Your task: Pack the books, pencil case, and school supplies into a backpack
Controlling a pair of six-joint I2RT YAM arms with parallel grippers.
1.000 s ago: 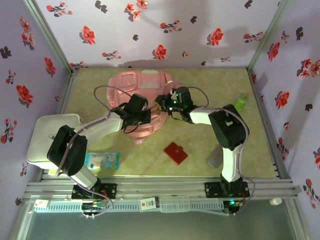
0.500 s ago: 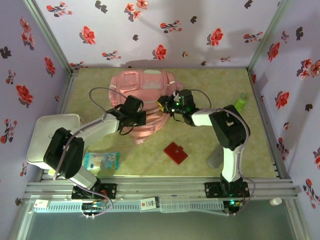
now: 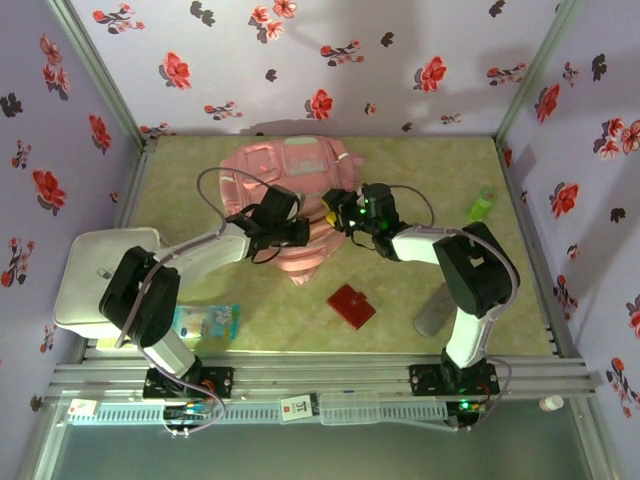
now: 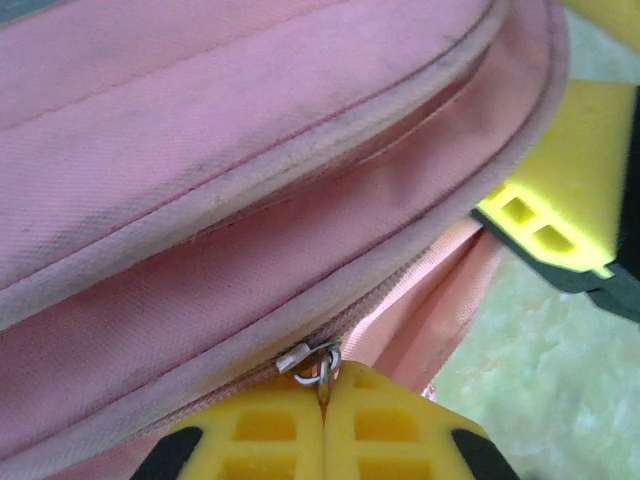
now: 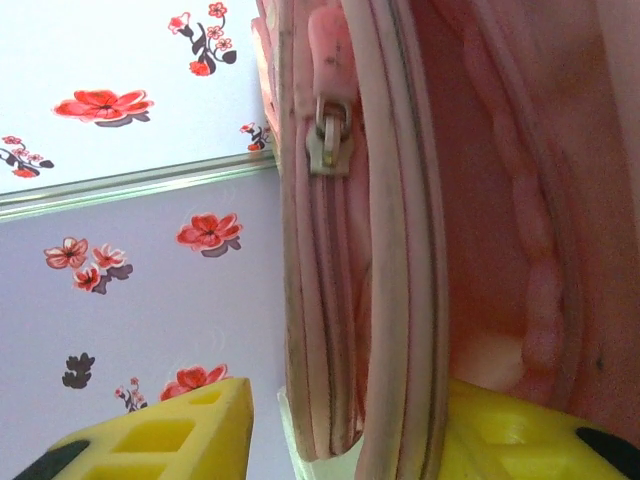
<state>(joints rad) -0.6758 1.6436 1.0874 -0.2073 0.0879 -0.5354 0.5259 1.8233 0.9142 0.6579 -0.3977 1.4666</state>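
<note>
backpack [image 4: 250,150]: we see matt, woven pink cloth, faintly soiled.
zip pull [image 4: 318,362]: we see bright bare metal.
left tool [image 4: 325,398]: we see matt yellow moulded plastic.
desk [image 3: 420,170]: we see a smooth, mottled green top.

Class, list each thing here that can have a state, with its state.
backpack: on the table, zip partly open
left gripper: shut on the zip pull
right gripper: open, astride the backpack's rim
red square piece: on the table, unpacked
blue book: on the table, unpacked
grey pouch: on the table, unpacked
</note>
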